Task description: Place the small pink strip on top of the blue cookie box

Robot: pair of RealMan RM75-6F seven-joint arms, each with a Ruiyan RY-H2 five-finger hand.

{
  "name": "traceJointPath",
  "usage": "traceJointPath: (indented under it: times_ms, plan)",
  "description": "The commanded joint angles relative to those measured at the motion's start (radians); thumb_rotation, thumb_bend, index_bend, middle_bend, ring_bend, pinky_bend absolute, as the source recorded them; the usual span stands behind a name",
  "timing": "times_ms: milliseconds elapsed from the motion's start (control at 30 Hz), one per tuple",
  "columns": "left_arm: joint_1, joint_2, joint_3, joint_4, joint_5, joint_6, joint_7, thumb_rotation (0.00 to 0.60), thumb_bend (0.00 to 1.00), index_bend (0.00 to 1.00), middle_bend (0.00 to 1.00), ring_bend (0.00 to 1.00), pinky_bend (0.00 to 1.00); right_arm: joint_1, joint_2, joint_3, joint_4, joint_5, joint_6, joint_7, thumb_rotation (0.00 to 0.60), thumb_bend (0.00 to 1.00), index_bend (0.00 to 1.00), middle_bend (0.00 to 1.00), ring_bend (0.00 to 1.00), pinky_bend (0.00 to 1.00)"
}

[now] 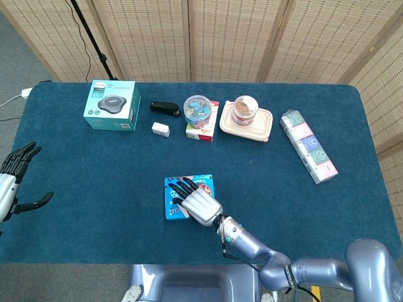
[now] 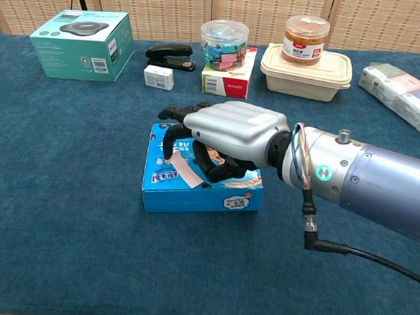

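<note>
The blue cookie box (image 2: 222,195) lies flat at the table's front middle, also seen in the head view (image 1: 169,195). The small pink strip (image 2: 183,172) lies flat on its top left part, its lower end reaching the front edge. My right hand (image 2: 230,130) arches over the box from the right with fingers spread and bent down. One fingertip (image 2: 168,153) touches the strip's upper end, and nothing is held. From the head camera the right hand (image 1: 198,202) covers most of the box. My left hand (image 1: 16,182) hovers open at the table's left edge.
Along the back stand a teal box (image 1: 112,104), a black stapler (image 1: 165,108), a small white box (image 1: 160,129), a jar of clips (image 1: 199,108), a lidded food container (image 1: 245,119) with a jar on it, and a tissue pack row (image 1: 308,146).
</note>
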Motion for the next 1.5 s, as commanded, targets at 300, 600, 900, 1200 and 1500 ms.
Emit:
traceJointPath:
  times_ms: [300, 600, 900, 1200, 1500]
  plan:
    - [0.004, 0.001, -0.004, -0.002, 0.005, -0.011, 0.001, 0.6, 0.23, 0.0, 0.0, 0.0, 0.0, 0.008, -0.005, -0.007, 0.01, 0.012, 0.005, 0.01, 0.6, 1.0, 0.29, 0.0, 0.0, 0.0]
    - [0.006, 0.002, -0.009, -0.001, 0.005, -0.016, -0.005, 0.6, 0.23, 0.0, 0.0, 0.0, 0.0, 0.02, -0.031, 0.001, 0.05, 0.036, 0.01, 0.003, 0.6, 1.0, 0.29, 0.0, 0.0, 0.0]
    - [0.009, 0.005, -0.011, 0.002, 0.01, -0.019, -0.015, 0.6, 0.23, 0.0, 0.0, 0.0, 0.0, 0.028, -0.043, -0.001, 0.064, 0.052, 0.015, -0.011, 0.6, 1.0, 0.29, 0.0, 0.0, 0.0]
    - [0.012, 0.004, -0.013, 0.002, 0.013, -0.019, -0.014, 0.6, 0.23, 0.0, 0.0, 0.0, 0.0, 0.04, -0.062, -0.006, 0.055, 0.057, 0.016, -0.028, 0.6, 1.0, 0.29, 0.0, 0.0, 0.0]
    - [0.013, 0.005, -0.014, 0.003, 0.016, -0.022, -0.015, 0.6, 0.23, 0.0, 0.0, 0.0, 0.0, 0.042, -0.047, -0.006, 0.062, 0.07, 0.026, -0.05, 0.6, 1.0, 0.29, 0.0, 0.0, 0.0]
